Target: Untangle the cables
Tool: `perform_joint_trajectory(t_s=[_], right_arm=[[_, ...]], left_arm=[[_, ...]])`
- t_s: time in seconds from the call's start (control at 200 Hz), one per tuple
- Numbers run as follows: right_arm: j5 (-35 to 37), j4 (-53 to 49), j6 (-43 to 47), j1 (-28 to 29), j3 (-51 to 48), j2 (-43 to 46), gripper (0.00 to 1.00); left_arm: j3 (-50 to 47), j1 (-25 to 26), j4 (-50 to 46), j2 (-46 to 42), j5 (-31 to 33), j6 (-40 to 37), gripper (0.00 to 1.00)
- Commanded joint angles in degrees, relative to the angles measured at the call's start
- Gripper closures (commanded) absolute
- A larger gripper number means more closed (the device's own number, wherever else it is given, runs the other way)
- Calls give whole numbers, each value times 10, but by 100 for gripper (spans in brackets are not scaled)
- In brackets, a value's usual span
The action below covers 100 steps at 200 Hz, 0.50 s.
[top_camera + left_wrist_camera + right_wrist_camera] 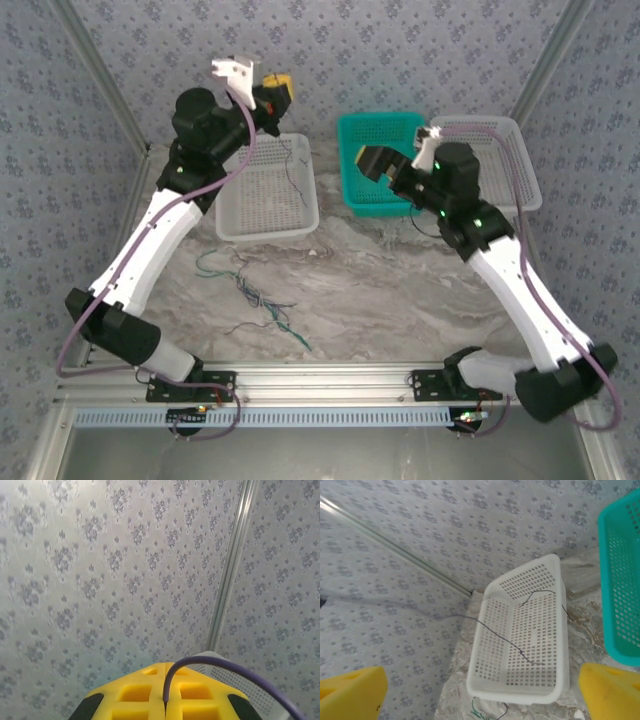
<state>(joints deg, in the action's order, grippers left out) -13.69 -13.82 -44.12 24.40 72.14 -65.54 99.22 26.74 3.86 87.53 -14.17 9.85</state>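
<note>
A dark maroon cable [200, 662] is pinched between the yellow fingers of my left gripper [166, 666], which is shut. That gripper [277, 88] is raised above the far end of the left white basket [265, 232]. The cable [293, 165] hangs down from it into the basket, and its lower part [505, 639] lies across the basket floor. A tangle of green, pale and dark cables [250, 290] lies on the marble table in front of the basket, and a green end [480, 712] shows by the basket's near wall. My right gripper [365, 165] hovers open and holding nothing over the teal basket [350, 130].
A second white basket [520, 160] stands to the right of the teal basket [620, 580]. The left white basket [515, 692] sits near the back left corner. Patterned walls close in the back and both sides. Bare marble lies between the tangle and the right arm.
</note>
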Motion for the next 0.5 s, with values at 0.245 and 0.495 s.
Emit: perform_joint_trajectory(t_s=[0.245,0.495], right_arm=[[-7,-16,-6,8,-156,130,0],[-13,-50,5,12,-176,150,0]], left_arm=[[410,-29,-212,188,16,-126,100],[633,-64,-376,330,74,-141,100]])
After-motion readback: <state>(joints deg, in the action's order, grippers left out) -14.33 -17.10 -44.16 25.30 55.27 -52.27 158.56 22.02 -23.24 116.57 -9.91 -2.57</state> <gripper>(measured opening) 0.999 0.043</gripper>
